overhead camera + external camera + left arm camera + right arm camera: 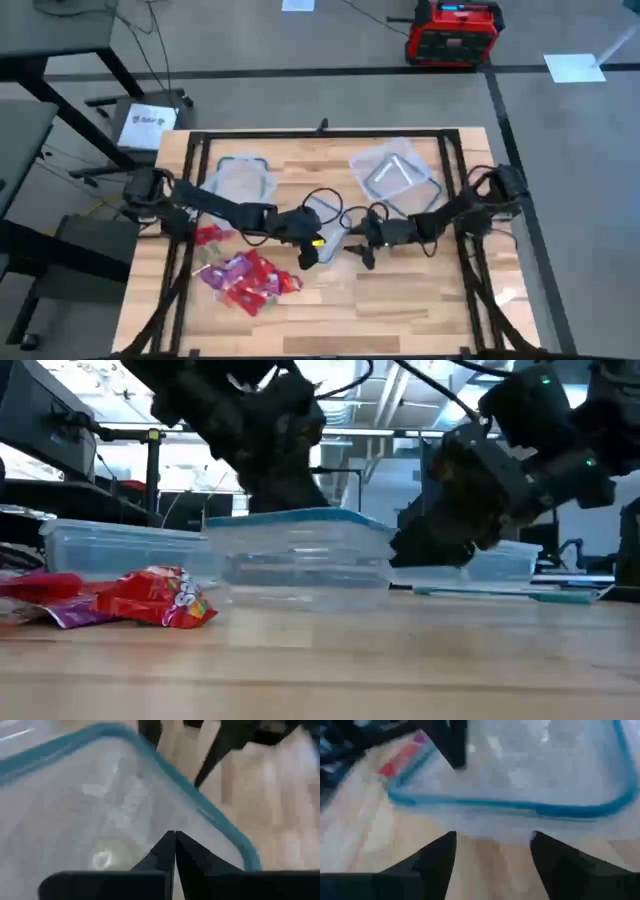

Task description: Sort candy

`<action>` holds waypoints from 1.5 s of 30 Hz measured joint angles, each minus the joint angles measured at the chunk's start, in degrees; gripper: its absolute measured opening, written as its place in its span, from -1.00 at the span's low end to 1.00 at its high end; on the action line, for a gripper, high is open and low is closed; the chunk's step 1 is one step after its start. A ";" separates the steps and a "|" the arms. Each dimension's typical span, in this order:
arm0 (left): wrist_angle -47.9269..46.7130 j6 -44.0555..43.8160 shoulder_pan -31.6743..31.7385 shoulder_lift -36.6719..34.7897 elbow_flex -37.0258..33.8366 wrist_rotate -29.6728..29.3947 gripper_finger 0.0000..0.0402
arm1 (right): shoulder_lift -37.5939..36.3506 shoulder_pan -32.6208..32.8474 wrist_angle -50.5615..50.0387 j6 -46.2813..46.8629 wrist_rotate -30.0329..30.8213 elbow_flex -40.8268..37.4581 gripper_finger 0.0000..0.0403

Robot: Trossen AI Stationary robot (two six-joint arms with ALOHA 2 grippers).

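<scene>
Many candy (pixel 243 279) pieces, whole pile overhead only

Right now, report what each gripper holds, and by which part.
Nothing held. Left gripper is shut and empty above the middle clear tub; right gripper stands open beside that tub.

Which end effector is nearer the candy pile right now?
Left. The left end effector, shut, sits at the centre tub right beside the candy pile. The right end effector, open, is on that tub's far side from the candy.

Robotics lab: framed wooden table (pixel 400 300)
</scene>
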 joint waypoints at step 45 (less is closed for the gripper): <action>-19.88 5.12 -3.90 -3.21 13.08 5.93 -1.00 | -10.29 0.93 -3.22 -5.24 -12.35 4.43 -0.06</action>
